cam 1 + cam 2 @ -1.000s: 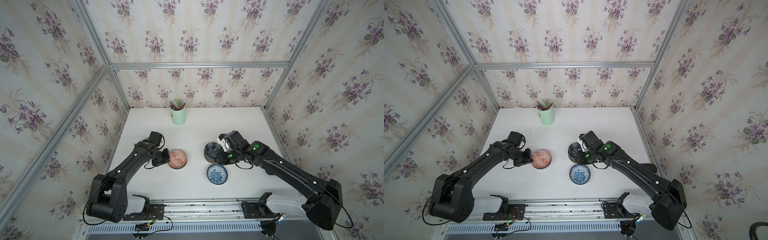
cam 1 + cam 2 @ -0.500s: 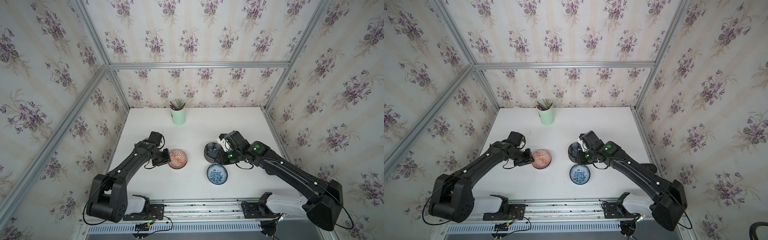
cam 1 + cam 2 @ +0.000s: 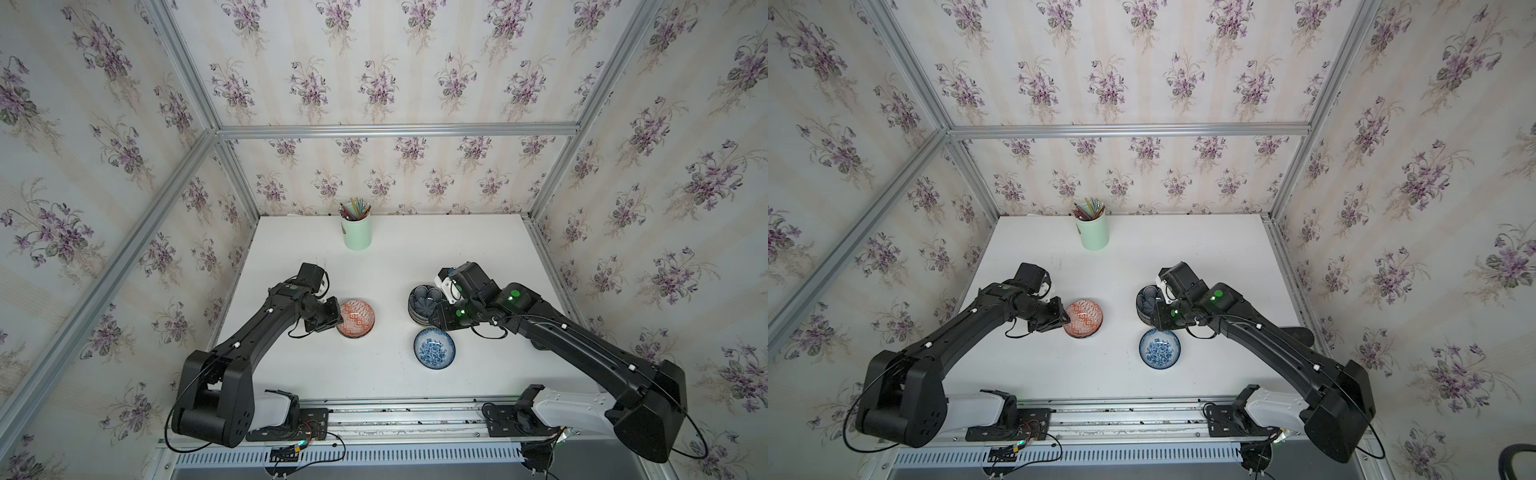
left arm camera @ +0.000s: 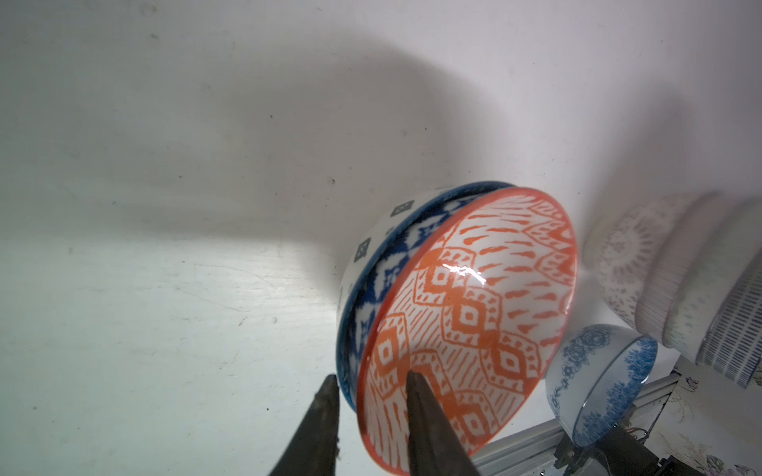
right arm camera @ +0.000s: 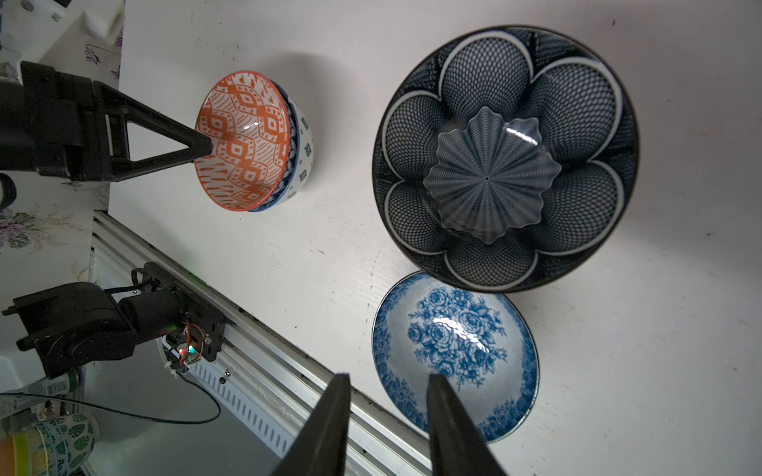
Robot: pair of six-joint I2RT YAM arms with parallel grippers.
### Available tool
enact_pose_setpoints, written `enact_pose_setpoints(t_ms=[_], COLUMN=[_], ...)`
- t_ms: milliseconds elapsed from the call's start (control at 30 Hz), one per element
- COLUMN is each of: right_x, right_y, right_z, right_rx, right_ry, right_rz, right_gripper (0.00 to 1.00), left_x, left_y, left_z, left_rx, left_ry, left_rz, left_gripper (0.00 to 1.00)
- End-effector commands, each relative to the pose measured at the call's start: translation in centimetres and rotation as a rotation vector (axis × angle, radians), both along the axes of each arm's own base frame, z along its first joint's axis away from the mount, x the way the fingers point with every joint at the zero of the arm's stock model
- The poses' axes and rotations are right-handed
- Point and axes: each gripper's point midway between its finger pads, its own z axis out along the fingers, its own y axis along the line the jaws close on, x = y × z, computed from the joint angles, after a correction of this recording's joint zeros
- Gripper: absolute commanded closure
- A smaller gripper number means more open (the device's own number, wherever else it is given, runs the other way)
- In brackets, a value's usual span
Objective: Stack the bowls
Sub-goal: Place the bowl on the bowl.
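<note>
An orange geometric bowl sits nested in a blue-white lattice bowl at the table's left middle. My left gripper is open and straddles their rim, one finger inside the orange bowl and one outside. A stack topped by the dark navy petal bowl stands to the right. A blue-white floral bowl lies alone in front of it. My right gripper is open and empty, hovering over the near side of the stack by the floral bowl's edge.
A mint-green cup of pencils stands at the back of the white table. The metal rail with both arm bases runs along the front edge. Wallpapered walls close in the left, right and back sides.
</note>
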Motion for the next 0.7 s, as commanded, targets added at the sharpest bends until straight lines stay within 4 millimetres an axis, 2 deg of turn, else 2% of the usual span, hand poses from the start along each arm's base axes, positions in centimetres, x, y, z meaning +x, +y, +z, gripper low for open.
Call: enact_pose_setpoints(t_ms=[0, 200, 667], right_x=[0.03, 0.04, 0.09], right_y=[-0.02, -0.01, 0.11], right_z=[0.01, 0.01, -0.06], right_rx=[0.001, 0.001, 0.001], right_ry=[-0.002, -0.001, 0.002], right_rz=[-0.005, -0.005, -0.002], right_gripper=[0.63, 0.63, 0.63], left_x=[0.07, 0.07, 0.08], left_y=[-0.01, -0.02, 0.01], left_z=[-0.02, -0.25, -0.65], left_rx=[0.002, 0.005, 0.009], left_ry=[0.000, 0.008, 0.025], left_rz=[-0.007, -0.010, -0.010], left_gripper=[0.74, 0.81, 0.87])
